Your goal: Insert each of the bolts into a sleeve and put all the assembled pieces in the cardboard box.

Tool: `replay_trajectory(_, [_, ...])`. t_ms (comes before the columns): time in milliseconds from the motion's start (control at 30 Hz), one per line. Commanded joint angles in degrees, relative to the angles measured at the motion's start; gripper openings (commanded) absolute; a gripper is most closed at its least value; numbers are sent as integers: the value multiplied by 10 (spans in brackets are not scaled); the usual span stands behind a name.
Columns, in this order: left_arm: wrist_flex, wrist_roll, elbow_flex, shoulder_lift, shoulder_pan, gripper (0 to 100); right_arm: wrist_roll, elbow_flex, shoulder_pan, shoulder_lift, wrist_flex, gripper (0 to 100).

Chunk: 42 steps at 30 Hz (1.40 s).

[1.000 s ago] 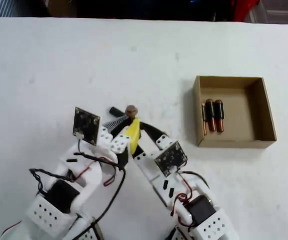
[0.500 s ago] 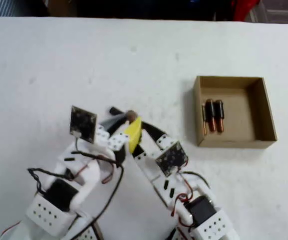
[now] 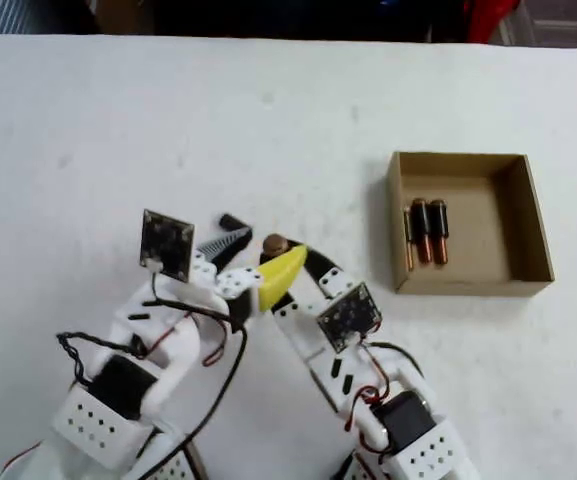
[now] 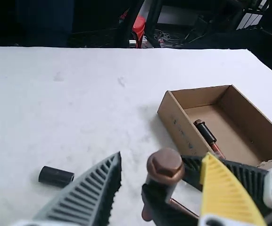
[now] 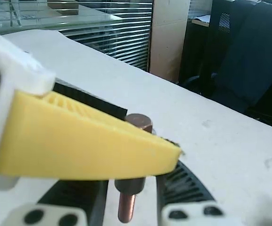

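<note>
Holding the bolt upright, my right gripper shows from above with its dark jaws under the copper head. My left gripper sits just beside it, jaws apart and holding nothing. A loose sleeve lies on the table close by. The cardboard box stands well apart with three finished pieces inside.

From my left wrist, my grey toothed jaw stands clear of the bolt, and the sleeve lies on its side.

From my right wrist, my jaws are clamped on a dark collar under the head, with bare shank below. I cannot tell whether that collar is a sleeve.

I judge the bolt light, rigid and smooth, likely to pivot in a loose pinch, so I would grip just under the head. The sleeve should roll easily, so I would pinch it across its sides.
</note>
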Motion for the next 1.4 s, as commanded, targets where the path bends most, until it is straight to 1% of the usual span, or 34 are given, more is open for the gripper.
replay_trajectory(0, [-4, 0, -47, -9, 6, 301, 7, 5, 1, -11, -6, 17])
replay_trajectory(100, [-4, -2, -63, -9, -2, 301, 8, 5, 1, -11, -6, 17])
replay_trajectory(267, [-4, -51, -85, -9, -47, 299, 8, 5, 1, -11, 2, 17])
replay_trajectory(533, [-4, -73, -86, -12, -107, 298, 9, 5, 2, -11, 2, 17])
replay_trajectory(600, [-4, -73, -85, -29, -129, 298, 11, 5, 3, -11, 2, 17])
replay_trajectory(767, [-1, -72, -81, -121, -200, 298, 8, 5, 38, -11, 2, 17])
replay_trajectory(867, [53, -73, -73, -173, -234, 298, 8, 5, 44, -11, 2, 17])
replay_trajectory(967, [112, -73, -75, -190, -264, 298, 8, 5, 44, -11, 7, 17])
replay_trajectory(1200, [185, -69, -73, -190, -313, 295, 11, 5, 45, -11, 30, 17])
replay_trajectory(1267, [212, -69, -73, -190, -325, 256, 11, 5, 45, -11, 30, 17])
replay_trajectory(1367, [236, -70, -73, -192, -340, 135, 11, 5, 45, -11, 30, 17])
